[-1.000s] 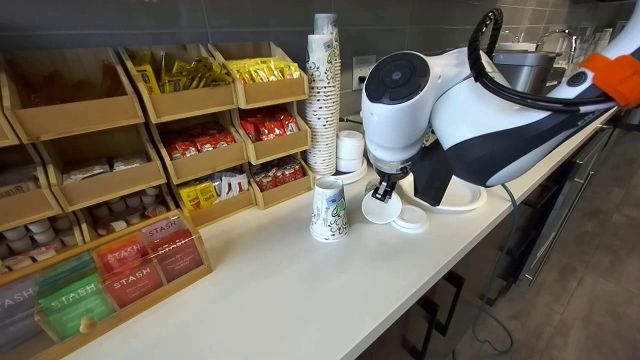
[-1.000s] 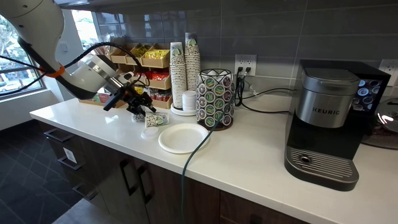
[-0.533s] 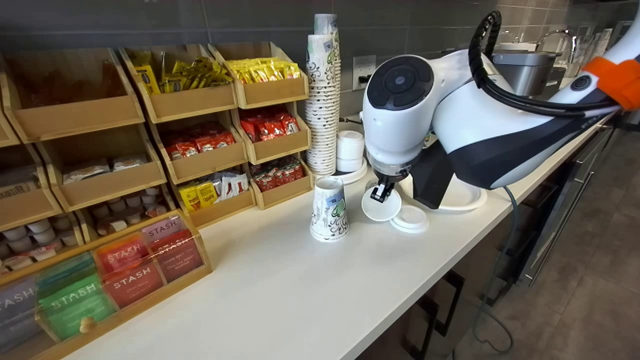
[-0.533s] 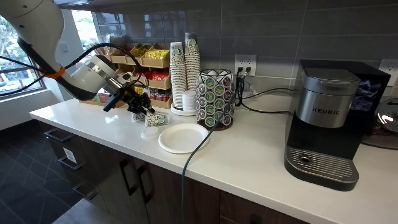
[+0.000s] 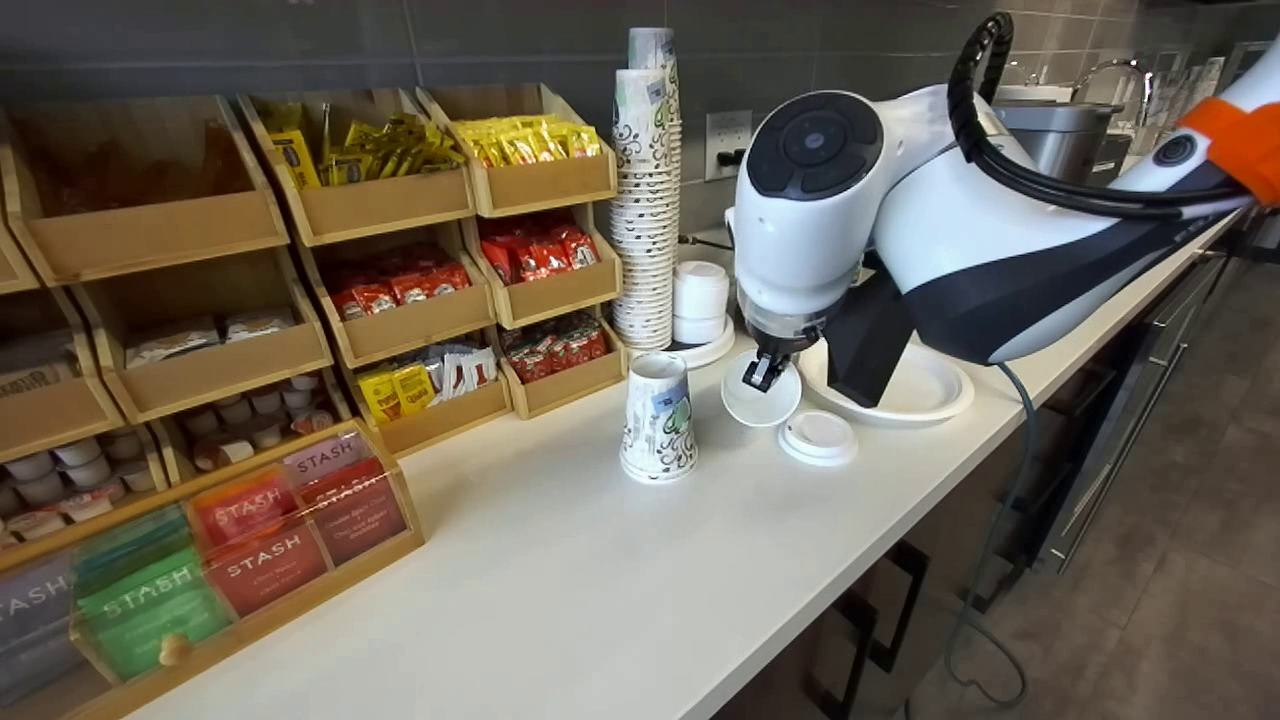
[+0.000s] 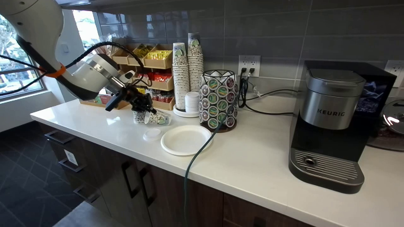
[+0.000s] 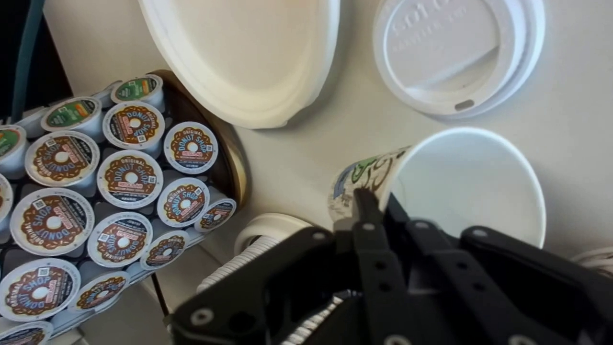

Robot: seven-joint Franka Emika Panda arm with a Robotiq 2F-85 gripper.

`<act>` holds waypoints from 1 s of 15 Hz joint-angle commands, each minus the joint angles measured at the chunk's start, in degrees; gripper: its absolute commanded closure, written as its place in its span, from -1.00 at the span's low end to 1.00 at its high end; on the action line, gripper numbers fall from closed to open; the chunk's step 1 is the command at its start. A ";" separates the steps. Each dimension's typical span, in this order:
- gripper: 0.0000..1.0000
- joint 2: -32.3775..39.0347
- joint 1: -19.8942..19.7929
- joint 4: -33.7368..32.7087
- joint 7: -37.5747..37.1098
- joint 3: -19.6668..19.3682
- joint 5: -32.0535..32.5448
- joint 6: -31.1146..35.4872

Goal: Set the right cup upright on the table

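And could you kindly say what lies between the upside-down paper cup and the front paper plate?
Both exterior views show the tilted paper cup and a white sip lid.

Daylight from the windows [image 6: 86, 26], bleached nearly white in an exterior view, puts a glossy glare on the surface [image 6: 252, 157], while the cabinets [image 6: 110, 179] below are dim. In an exterior view the packets [image 5: 150, 612] look soft and stretched toward the lower-left corner. In the wrist view the claw [image 7: 380, 203] is dark and a little out of focus, lettering on the lid [image 7: 445, 52] blurs, a soft shadow borders the plate [image 7: 249, 43], and the cup [image 7: 469, 187] shows little contrast inside.
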State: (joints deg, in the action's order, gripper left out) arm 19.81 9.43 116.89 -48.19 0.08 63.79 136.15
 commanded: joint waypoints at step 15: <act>0.90 -20.80 -6.21 12.38 25.59 1.10 -30.89 8.98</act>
State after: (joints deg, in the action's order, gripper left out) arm 2.62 4.17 126.02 -31.80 0.29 43.36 142.11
